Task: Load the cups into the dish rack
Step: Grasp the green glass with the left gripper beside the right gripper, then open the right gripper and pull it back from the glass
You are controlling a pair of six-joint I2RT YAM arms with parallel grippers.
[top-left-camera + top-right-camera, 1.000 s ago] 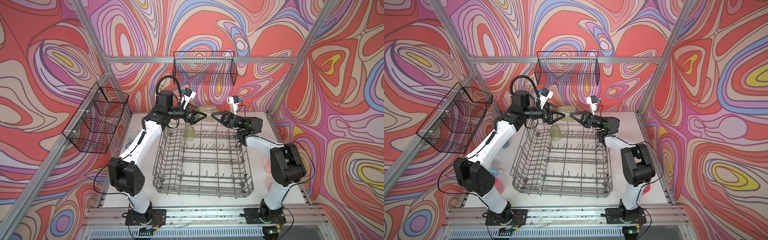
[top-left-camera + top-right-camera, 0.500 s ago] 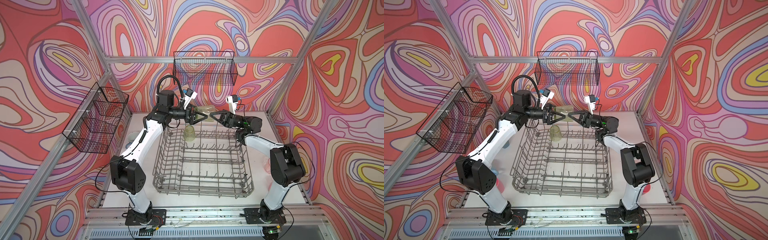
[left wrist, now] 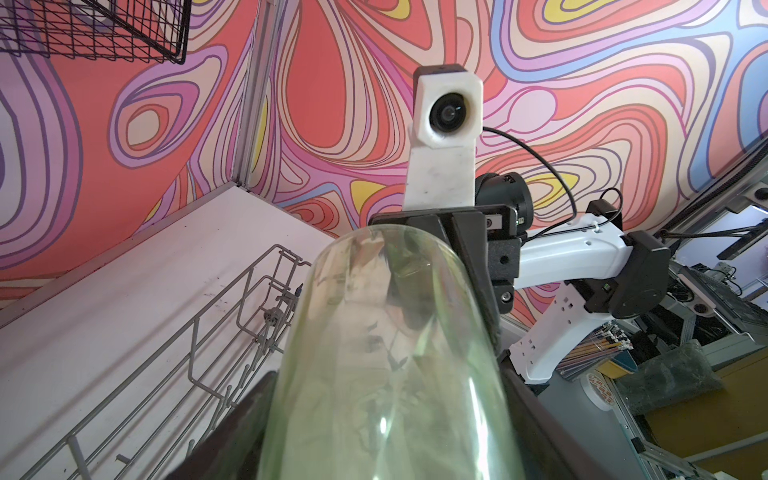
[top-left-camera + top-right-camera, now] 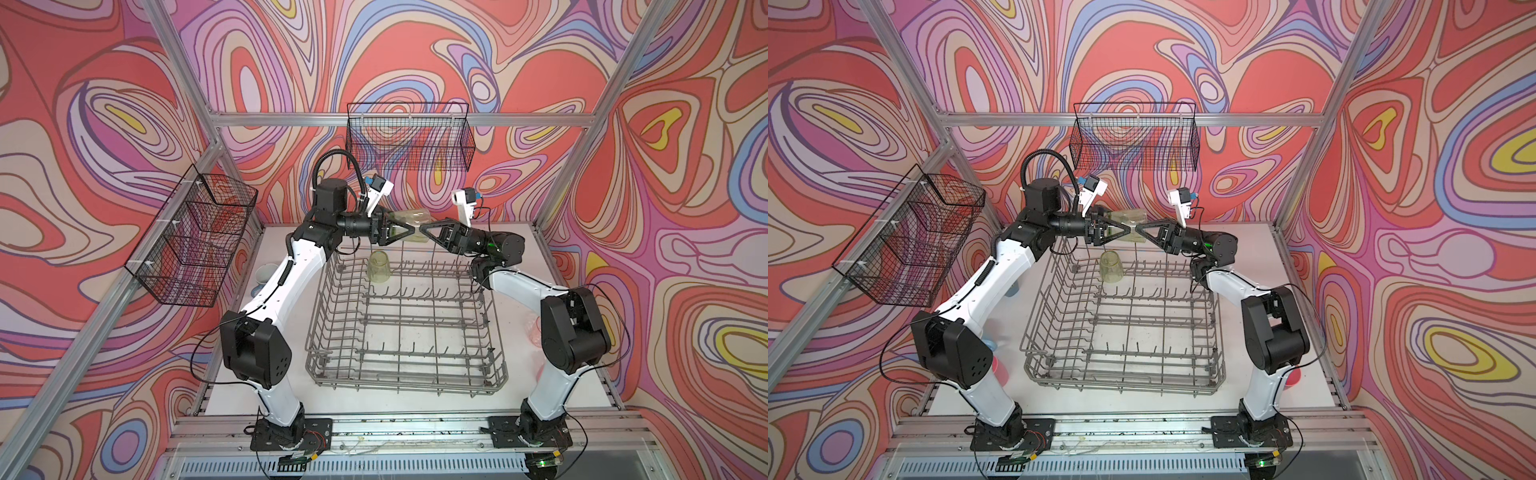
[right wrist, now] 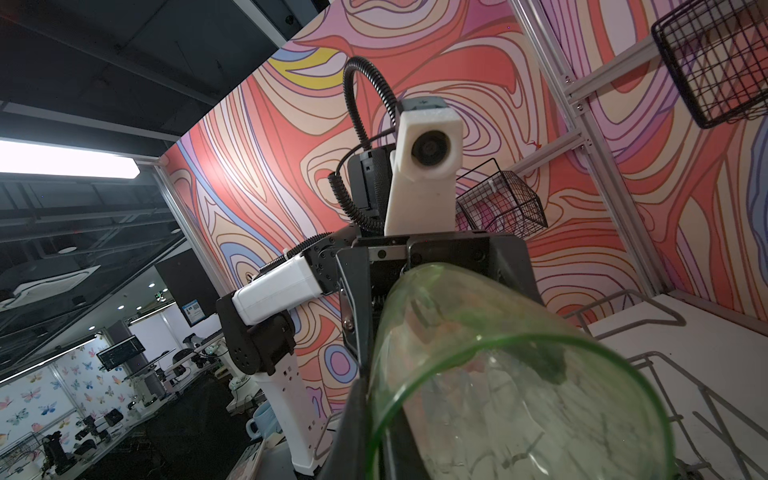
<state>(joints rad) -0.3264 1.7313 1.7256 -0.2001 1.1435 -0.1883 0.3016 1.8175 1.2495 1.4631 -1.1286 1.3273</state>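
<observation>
In a top view, swirl-patterned walls [image 4: 415, 50] enclose a white tabletop [image 4: 415, 405].

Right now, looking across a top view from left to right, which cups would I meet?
Pale-blue cup → yellow-green tumbler in the dish rack → tumbler held aloft → translucent pink tumbler.

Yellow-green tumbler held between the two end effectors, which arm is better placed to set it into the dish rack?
Likely left. The left end effector straddles the body of the yellow-green tumbler, close to the other tumbler standing in the dish rack; the right end effector only pinches its rim.
</observation>
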